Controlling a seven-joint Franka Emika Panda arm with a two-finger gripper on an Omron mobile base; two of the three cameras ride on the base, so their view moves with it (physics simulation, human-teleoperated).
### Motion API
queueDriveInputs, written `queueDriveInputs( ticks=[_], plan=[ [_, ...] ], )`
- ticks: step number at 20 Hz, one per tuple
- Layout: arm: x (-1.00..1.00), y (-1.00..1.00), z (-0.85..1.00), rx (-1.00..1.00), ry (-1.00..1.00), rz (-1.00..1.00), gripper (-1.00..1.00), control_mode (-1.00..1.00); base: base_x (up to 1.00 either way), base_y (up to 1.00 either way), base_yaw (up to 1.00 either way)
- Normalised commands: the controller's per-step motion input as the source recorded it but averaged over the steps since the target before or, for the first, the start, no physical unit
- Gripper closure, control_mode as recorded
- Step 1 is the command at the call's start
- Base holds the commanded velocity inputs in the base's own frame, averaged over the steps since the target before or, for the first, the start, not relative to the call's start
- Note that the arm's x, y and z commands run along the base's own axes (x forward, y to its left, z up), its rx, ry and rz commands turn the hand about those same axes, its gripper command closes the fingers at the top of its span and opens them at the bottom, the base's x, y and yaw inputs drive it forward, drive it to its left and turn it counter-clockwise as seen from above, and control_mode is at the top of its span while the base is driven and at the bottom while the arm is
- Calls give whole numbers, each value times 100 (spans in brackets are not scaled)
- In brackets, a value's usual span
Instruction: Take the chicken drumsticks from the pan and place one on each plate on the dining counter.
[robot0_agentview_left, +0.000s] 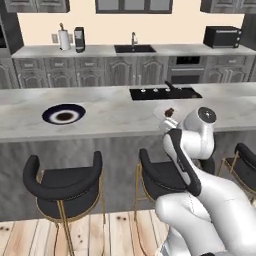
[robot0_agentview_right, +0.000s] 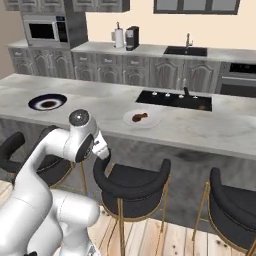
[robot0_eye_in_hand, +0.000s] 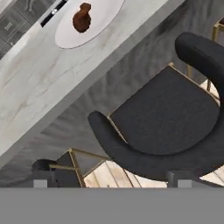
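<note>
- The dining counter runs the full width of both base views, a long marble-look slab with dark stools drawn up along its near edge.
- The black hob sits in the counter's far side; a slim dark handle rises at its back edge, probably the pan's, but I cannot make out the pan itself or anything in it.
- The navy-rimmed plate lies well to the left on the counter and carries a brownish patch at its centre, which I take for the plate's own pattern, though it is too blurred to be sure.
- The plain whitish plate lies near the counter's front edge, just in front of the hob, with a drumstick resting on it; in the hand view that drumstick sits on the pale plate up at the top left.
- The hand hangs at about counter level or a little above it and over a stool seat, so both plates lie beyond it, the whitish one nearer.
- The tips at the bottom of the hand view look apart with nothing between them, but they are too faint to say firmly; I cannot tell the hand's state.
- By my reading only one piece is already plated, so the navy-rimmed plate still needs one.
</note>
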Motion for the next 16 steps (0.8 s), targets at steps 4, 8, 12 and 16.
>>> queueDriveInputs(
  ticks=[4, 8, 12, 16],
  plan=[
    [0, 0, 0, 0, 0, 0, -100, 100, -17, 100, 1],
    [0, 0, 0, 0, 0, 0, -100, 100, 6, 100, -1],
    [0, 0, 0, 0, 0, 0, -100, 100, 10, 100, -10],
    [0, 0, 0, 0, 0, 0, -100, 100, 0, 100, -11]
  ],
)
